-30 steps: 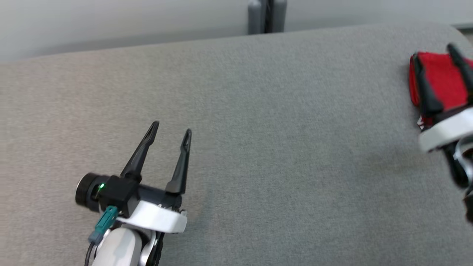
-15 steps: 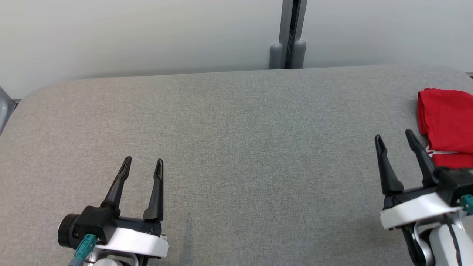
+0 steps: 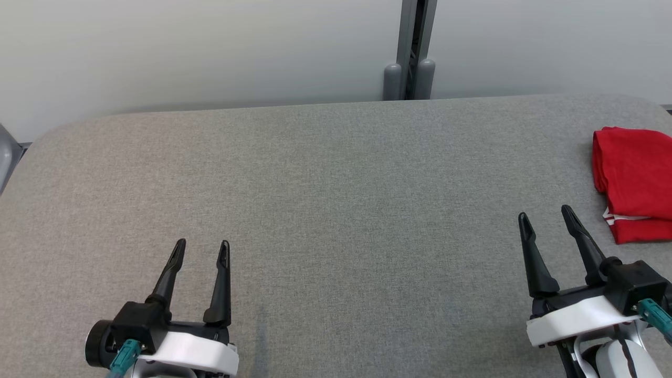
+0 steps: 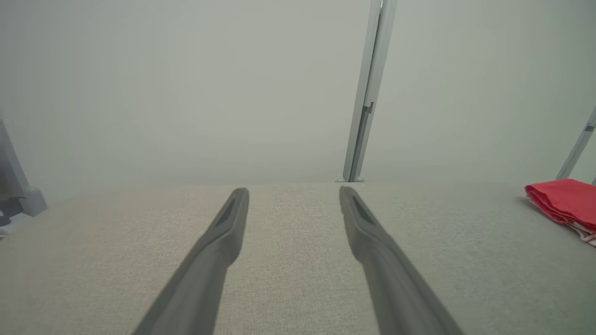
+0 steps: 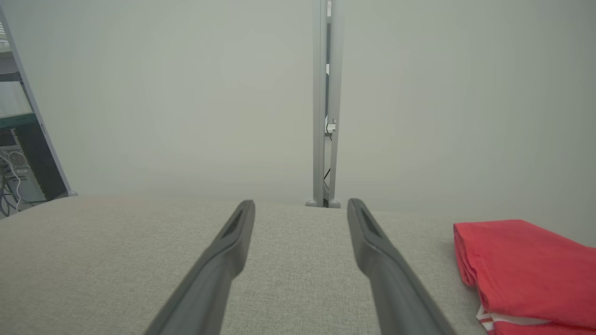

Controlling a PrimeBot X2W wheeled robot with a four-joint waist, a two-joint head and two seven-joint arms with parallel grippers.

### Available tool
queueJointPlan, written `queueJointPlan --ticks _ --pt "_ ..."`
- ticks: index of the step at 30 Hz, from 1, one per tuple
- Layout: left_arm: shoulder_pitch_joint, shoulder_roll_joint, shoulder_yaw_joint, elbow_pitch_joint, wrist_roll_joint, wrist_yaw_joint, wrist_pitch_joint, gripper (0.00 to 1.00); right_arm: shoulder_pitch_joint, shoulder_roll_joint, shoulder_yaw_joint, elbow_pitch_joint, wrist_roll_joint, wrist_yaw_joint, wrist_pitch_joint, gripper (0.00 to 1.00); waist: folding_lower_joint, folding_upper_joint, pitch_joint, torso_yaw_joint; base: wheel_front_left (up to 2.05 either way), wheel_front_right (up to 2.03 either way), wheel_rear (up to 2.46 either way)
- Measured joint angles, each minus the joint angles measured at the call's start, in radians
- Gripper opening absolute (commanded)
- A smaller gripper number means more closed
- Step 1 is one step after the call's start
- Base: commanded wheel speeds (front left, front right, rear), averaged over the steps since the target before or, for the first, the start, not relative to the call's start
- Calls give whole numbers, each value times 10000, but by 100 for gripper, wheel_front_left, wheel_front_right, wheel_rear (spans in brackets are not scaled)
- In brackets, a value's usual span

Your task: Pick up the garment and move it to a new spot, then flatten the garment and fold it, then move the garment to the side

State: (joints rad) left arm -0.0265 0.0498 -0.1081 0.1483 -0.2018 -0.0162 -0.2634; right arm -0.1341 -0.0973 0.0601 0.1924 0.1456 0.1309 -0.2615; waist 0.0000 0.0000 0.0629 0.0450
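The garment (image 3: 634, 181) is red with a white-striped edge, folded into a compact stack at the far right of the grey fabric table (image 3: 336, 210). It also lies at the right edge of the left wrist view, garment (image 4: 565, 202), and at the lower right of the right wrist view, garment (image 5: 526, 272). My right gripper (image 3: 546, 218) stands open near the front right, left of and nearer than the garment, not touching it. At the front left my left gripper (image 3: 202, 247) is open with nothing between its fingers. Both pairs of fingers point toward the far wall.
A pale wall runs behind the table, with a grey vertical post (image 3: 412, 50) at its middle. A shelf frame with cables (image 5: 21, 153) stands off the table's left end. The table's rounded far corners (image 3: 58, 131) mark its limits.
The head camera has tilted and shifted. My right gripper has drawn back from the garment toward the front; the left gripper has also drawn back a little.
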Motion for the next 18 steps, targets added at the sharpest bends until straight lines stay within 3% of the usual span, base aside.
queueJointPlan --ticks 18 --pt "-11 -2 77 21 61 347 0 100 8 46 -25 12 -42 0 0 100 0 0 -27 -44 0 0 0"
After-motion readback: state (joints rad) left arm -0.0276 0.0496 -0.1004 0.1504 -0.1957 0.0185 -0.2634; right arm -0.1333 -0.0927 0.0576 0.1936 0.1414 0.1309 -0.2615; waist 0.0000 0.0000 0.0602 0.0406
